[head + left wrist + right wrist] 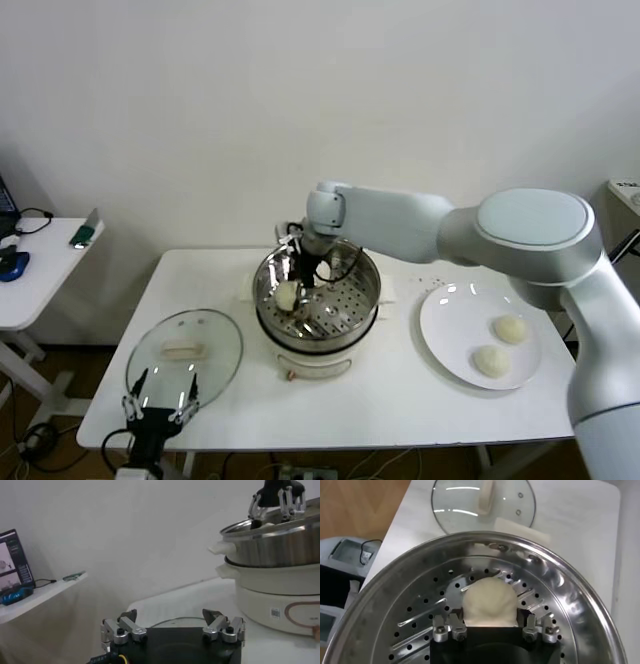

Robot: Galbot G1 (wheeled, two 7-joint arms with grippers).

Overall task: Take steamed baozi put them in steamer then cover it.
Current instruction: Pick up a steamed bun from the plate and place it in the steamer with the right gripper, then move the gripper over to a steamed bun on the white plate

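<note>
The steel steamer (362, 285) sits on its cream pot base at the table's middle. My right gripper (303, 280) reaches down into it and is opening to let go of a cream-white baozi (288, 295) at the perforated floor; in the right wrist view the baozi (487, 600) fills the gap between my fingers (490, 622). Two more baozi (511, 329) (490, 361) lie on the white plate (445, 320). The glass cover (185, 350) lies flat at the table's left front. My left gripper (160, 400) is open and empty at the cover's near edge.
A white side table (40, 270) with small devices stands left of the main table. The left wrist view shows the pot base (280, 595) and steamer (280, 540) to one side, with the right gripper (277, 502) above the rim. The wall is close behind.
</note>
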